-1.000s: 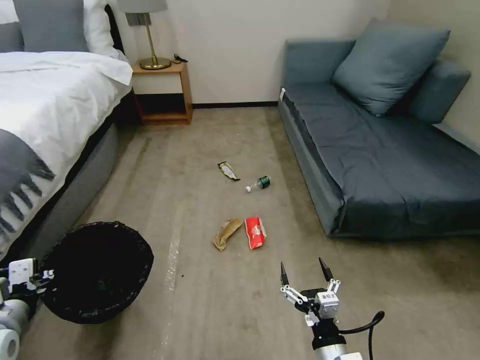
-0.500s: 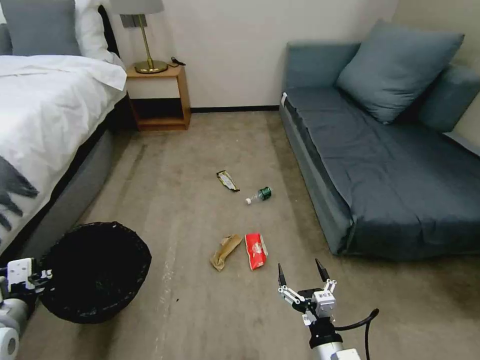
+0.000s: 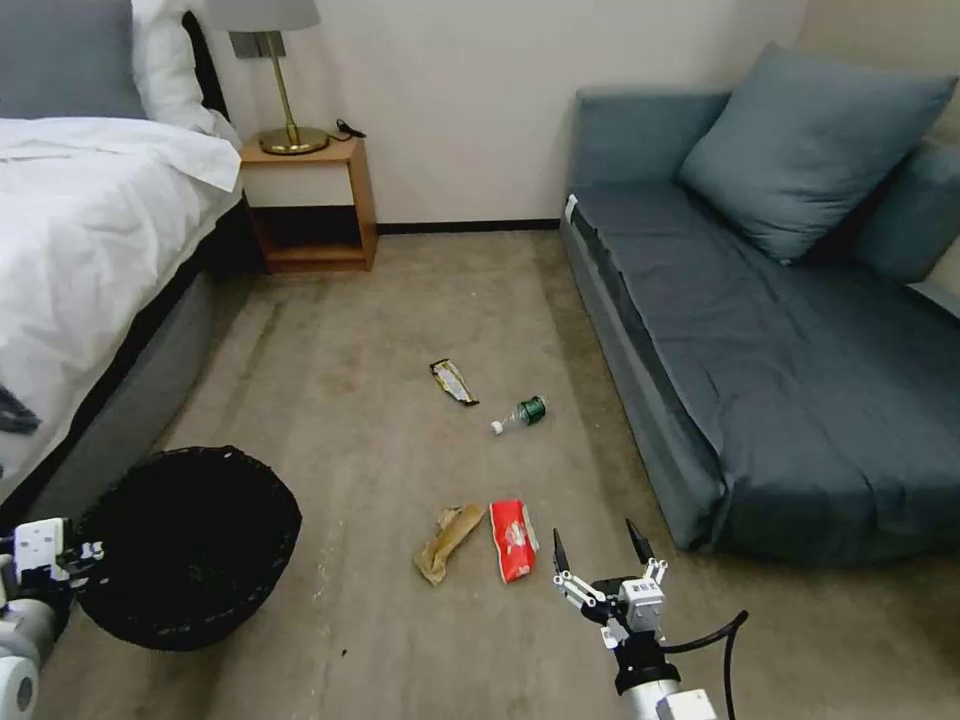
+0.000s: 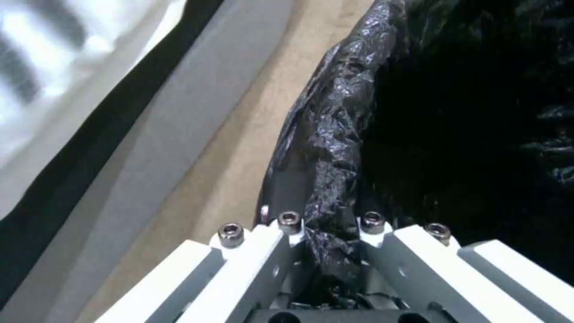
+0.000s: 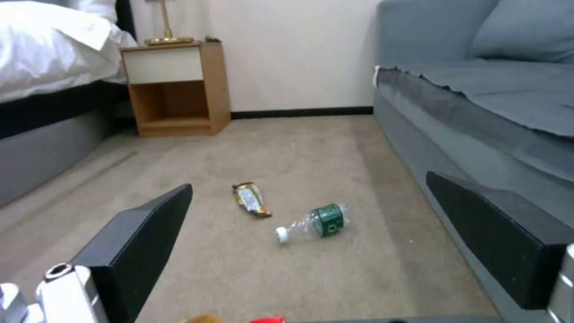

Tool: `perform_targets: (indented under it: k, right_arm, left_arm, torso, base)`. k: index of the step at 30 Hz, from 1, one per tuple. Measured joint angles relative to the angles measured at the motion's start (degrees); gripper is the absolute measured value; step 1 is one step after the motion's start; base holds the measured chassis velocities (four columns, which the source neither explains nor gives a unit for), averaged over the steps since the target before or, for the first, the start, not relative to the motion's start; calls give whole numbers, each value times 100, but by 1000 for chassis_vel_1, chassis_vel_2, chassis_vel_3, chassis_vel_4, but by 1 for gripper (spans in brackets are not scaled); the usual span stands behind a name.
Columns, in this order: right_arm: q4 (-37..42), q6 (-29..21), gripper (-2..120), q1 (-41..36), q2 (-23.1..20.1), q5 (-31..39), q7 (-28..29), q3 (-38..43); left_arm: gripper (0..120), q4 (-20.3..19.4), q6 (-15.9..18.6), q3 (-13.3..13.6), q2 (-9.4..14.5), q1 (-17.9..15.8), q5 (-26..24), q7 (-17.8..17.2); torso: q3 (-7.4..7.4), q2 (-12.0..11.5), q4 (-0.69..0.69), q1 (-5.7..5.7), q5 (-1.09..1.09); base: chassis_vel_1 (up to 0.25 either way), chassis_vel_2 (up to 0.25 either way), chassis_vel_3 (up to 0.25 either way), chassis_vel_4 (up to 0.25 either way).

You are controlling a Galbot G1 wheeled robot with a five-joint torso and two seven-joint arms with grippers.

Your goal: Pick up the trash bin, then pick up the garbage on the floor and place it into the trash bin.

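The trash bin (image 3: pixel 190 545) is seen at the lower left of the head view, its crinkled liner rim pinched between the closed fingers of the left gripper (image 4: pixel 330 233); the bin's inside is lost in blackness. The right gripper (image 3: pixel 598 550) is held at lower centre, fingers spread wide and empty, just beside the red packet (image 3: pixel 512 526) and brown paper bag (image 3: pixel 447 541). Farther up the floor (image 3: pixel 400 330), the bar wrapper (image 5: pixel 251 199) and bottle (image 5: pixel 314 221) are seen.
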Motion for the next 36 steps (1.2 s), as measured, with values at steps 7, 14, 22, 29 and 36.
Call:
perform_targets:
  k: [7,14,22,29,36]
  right_arm:
    - [-116,-286,100,120,-36,-19,219,-1]
    - [8,-1130,100,386,-488,514,160,-479]
    - [-197,-3191,100,1419,-1124,1825,-283,-895]
    - [-1482,-4054,100,2487,-1464,2334,-424,-1250]
    - [-2369,-4271,95,3062,-1425,2497,-403,-1427]
  left_arm:
    - [3,-16,-1,-2,-30,36,33,19]
    - [3,-42,-14,6,-82,106,103,44]
    - [3,-135,-58,37,-183,258,185,61]
    - [3,-302,-111,129,-286,416,289,96]
    - [3,-367,-124,222,-330,443,338,107]
  torso:
    - [0,0,-2,1,10]
    - [0,0,-1,1,14]
    - [0,0,0,0,12]
    - [1,0,0,1,9]
    - [1,0,0,0,8]
  base:
    - [-157,156,152,-151]
    - [-44,64,51,-56]
    - [0,0,0,0]
    - [0,0,0,0]
    - [0,0,0,0]
